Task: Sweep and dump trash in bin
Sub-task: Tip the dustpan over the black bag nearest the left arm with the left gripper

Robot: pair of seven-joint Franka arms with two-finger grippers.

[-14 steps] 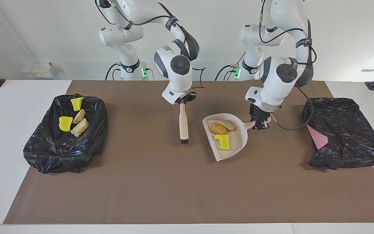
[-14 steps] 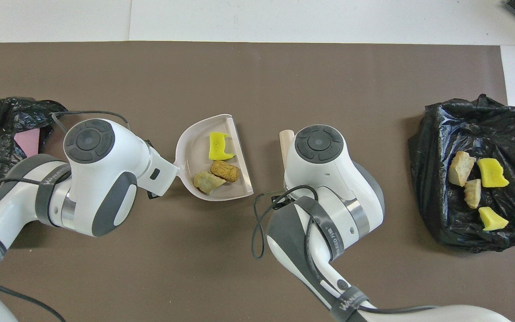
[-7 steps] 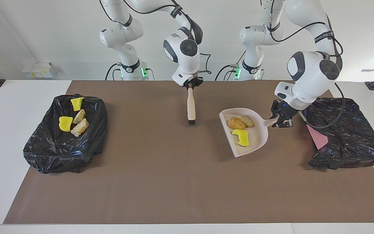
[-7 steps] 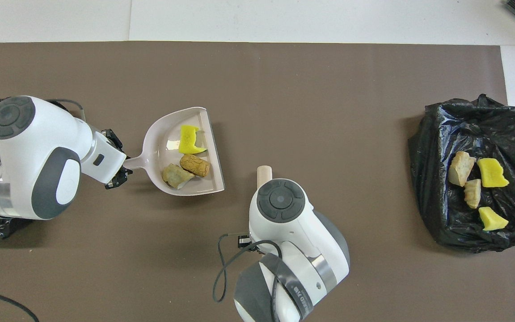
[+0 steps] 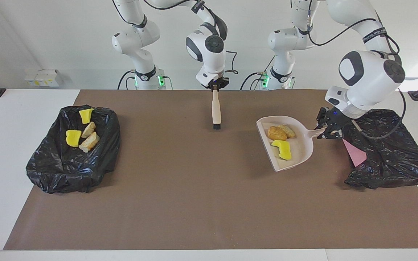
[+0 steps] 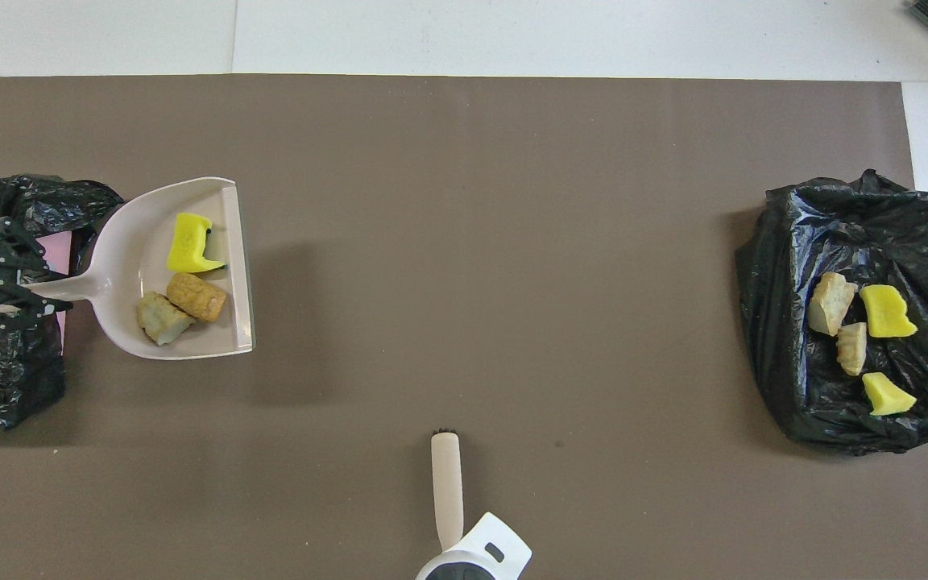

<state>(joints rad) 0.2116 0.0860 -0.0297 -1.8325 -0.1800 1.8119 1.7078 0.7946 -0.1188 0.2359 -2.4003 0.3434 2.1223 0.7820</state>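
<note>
Dustpan carried binward, left gripper half-hidden

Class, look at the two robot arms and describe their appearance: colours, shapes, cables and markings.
Both arms are glossy white, rounded segments with dark grey joint caps and bands. Black cables loop beside the wrists. Green lights glow at the bases. The left gripper and right gripper are black.

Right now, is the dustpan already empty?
No, the dustpan held by the left gripper carries three pieces of trash: yellow, orange-brown and beige.
</note>
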